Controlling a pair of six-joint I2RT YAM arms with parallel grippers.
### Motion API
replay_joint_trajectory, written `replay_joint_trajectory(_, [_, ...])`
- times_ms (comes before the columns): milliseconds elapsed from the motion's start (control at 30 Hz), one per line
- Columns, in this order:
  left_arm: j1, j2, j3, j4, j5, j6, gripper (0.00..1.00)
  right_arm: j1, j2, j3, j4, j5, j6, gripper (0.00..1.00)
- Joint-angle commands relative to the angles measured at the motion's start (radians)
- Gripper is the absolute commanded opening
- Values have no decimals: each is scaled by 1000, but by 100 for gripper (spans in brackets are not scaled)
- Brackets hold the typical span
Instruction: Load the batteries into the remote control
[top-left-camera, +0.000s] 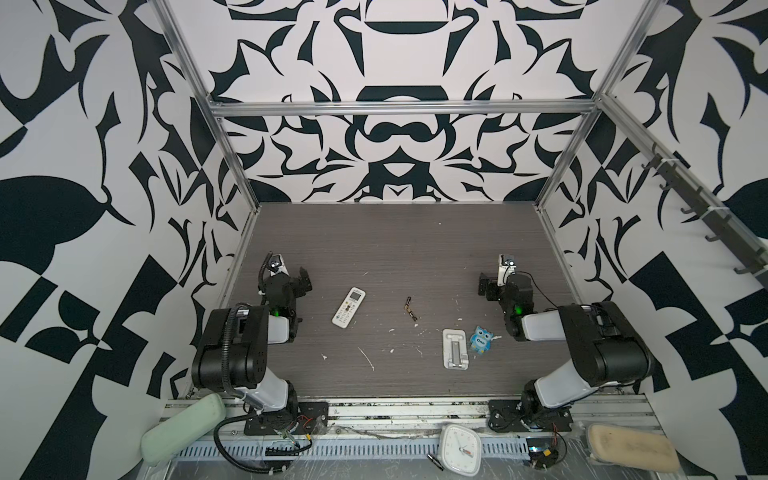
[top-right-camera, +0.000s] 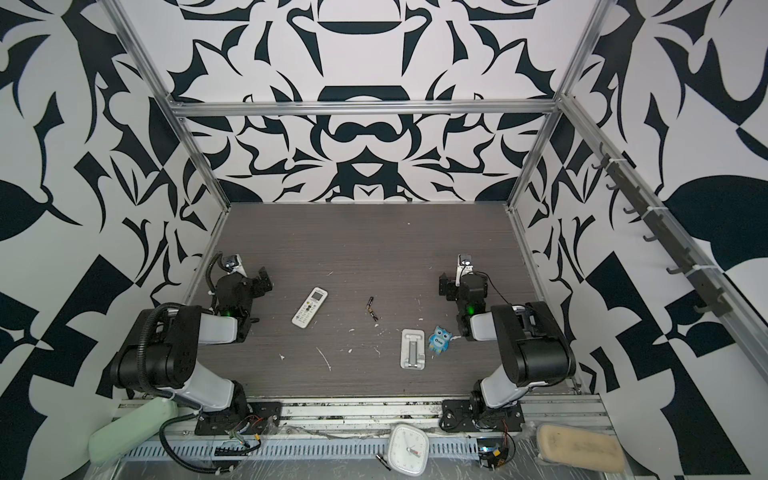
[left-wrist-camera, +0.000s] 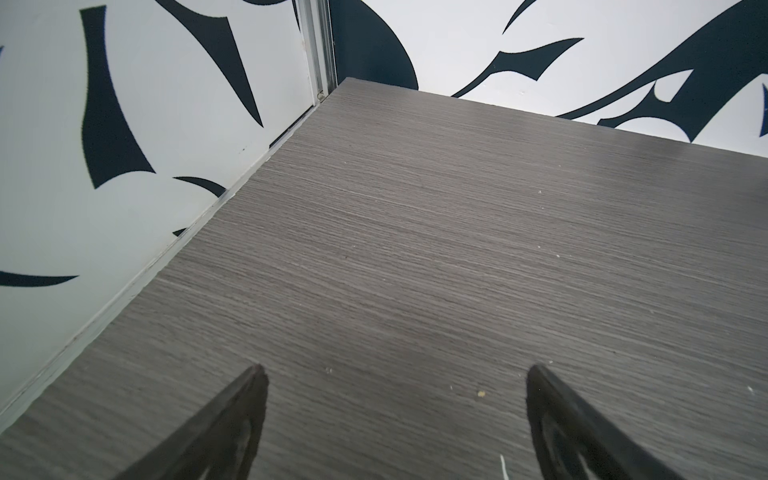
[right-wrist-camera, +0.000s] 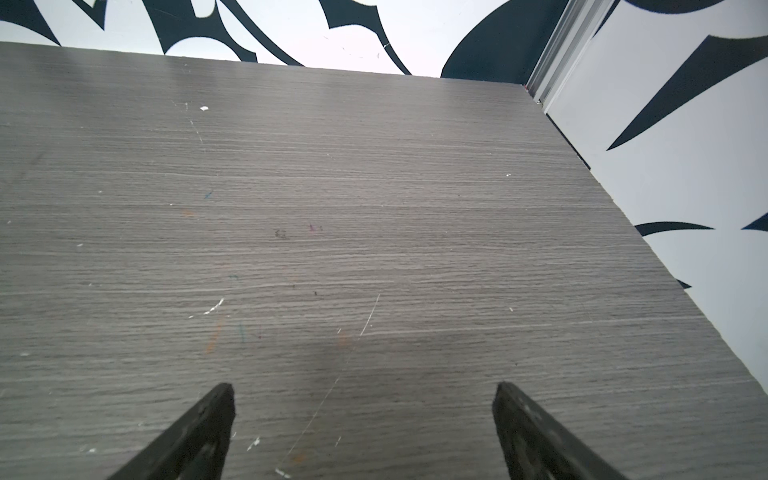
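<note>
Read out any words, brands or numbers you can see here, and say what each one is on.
"One": white letters on the belly of the blue owl toy; the last letter is uncertain.
Remote control: screen and button labels too small to read.
Batteries: gold markings too small to read.
White clock: dial numerals too blurred to read.

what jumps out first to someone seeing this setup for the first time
The bold black-and-white patterned walls around the grey table hit first. Then the white remote control, buttons up, left of centre, with the two small batteries lying mid-table. A bright blue owl toy sits beside a silvery stand, right of centre.
</note>
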Motion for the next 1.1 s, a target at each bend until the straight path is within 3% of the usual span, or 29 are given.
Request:
replay_joint_trajectory(0, [5,0,9,24,7,6,99,2,-13,0,39,-2,-6,100])
replay_joint_trajectory(300, [5,-1,7,23,5,7,99,1,-8,4,38,10,0,100])
replay_joint_trajectory(400, [4,-46,9,-8,25,16,99,11,-46,7,9,84,18,100])
replay_joint_trajectory(533, [-14,-174,124,-361,11,5,99,45,-292,93,-345,101,41,100])
replay_joint_trajectory(600, [-26,-246,177,-539,-25,-16,99,65,-401,145,-453,129,125,100])
replay_joint_trajectory(667, [-30,-343,236,-704,-10,-109,99,73,-462,256,-674,167,246,100])
replay_joint_trajectory(800, [-52,-368,455,-1132,122,-268,99,86,-394,538,-1122,166,401,100])
replay_joint_trajectory(867, [-70,-340,543,-1274,270,-327,99,120,-300,669,-1293,137,409,100])
replay_joint_trajectory(967, [-140,-320,589,-1348,397,-449,99,197,-186,795,-1417,57,361,100])
replay_joint_trajectory(1067, [-270,-247,694,-1505,389,-477,99,291,-143,855,-1448,-29,306,100])
